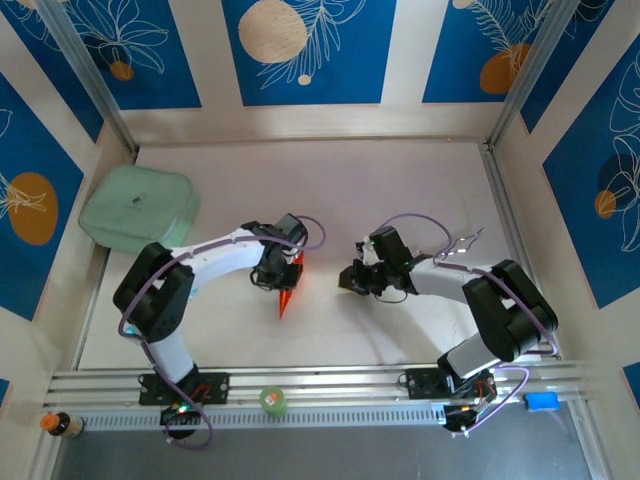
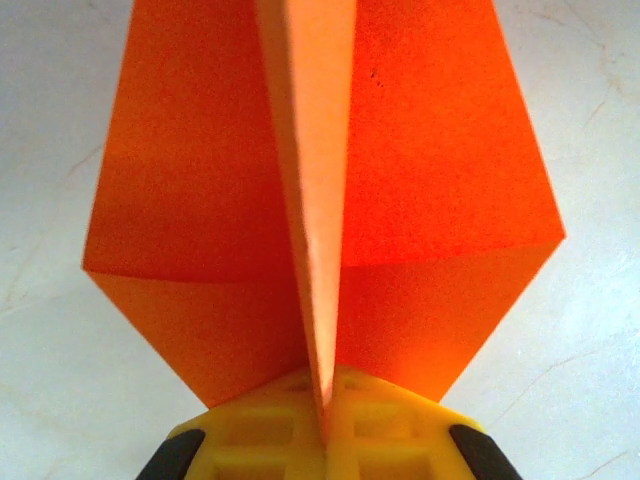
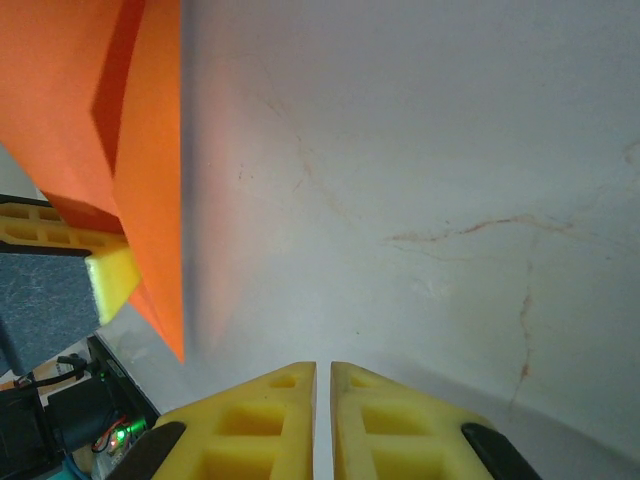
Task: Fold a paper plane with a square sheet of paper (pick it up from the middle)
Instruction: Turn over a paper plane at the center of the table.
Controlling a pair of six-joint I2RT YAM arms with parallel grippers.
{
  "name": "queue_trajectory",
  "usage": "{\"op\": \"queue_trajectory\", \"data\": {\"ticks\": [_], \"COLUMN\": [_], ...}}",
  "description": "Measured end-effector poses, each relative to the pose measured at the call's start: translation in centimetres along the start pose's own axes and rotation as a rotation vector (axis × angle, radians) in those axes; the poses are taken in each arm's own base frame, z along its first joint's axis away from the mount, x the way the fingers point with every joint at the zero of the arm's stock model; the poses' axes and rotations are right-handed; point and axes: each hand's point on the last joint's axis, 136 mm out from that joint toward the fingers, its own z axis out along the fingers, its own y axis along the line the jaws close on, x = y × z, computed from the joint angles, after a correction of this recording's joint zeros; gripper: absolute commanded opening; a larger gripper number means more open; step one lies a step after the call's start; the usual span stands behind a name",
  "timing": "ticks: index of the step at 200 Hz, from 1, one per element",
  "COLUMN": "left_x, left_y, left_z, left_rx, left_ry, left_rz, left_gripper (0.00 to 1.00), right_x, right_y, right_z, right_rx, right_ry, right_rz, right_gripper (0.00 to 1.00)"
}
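Well, the left gripper (image 2: 325,405) is clamped tight on the paper plane (image 2: 430,180), pinching its raised centre fold, and the wings fan out ahead of that gripper. Danger here: it's a thin pinch, so a tug from the right gripper (image 3: 323,400), slightly open and empty nearby, could slip or tear it. Bright orange paper, crisp creases, a pointed wedge.

Far half of table (image 1: 400,190) bare, green pad (image 1: 138,207) far left, paper plane (image 1: 290,290) mid-table
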Motion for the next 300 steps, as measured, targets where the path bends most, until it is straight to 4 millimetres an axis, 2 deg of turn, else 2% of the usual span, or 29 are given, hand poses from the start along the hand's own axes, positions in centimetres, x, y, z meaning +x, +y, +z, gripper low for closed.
{"op": "queue_trajectory", "data": {"ticks": [81,300], "left_x": [-0.1,0.1], "left_y": [-0.4,-0.9], "left_z": [0.8,2.1], "left_rx": [0.002,-0.003], "left_ry": [0.002,0.014], "left_rz": [-0.005,0.005], "left_gripper": [0.12,0.18], "right_x": [0.0,-0.2], "right_y": [0.1,0.3], "right_z": [0.0,0.0], "right_rx": [-0.003,-0.005], "right_ry": [0.002,0.0], "right_rz": [-0.001,-0.003], "right_gripper": [0.12,0.12]}}
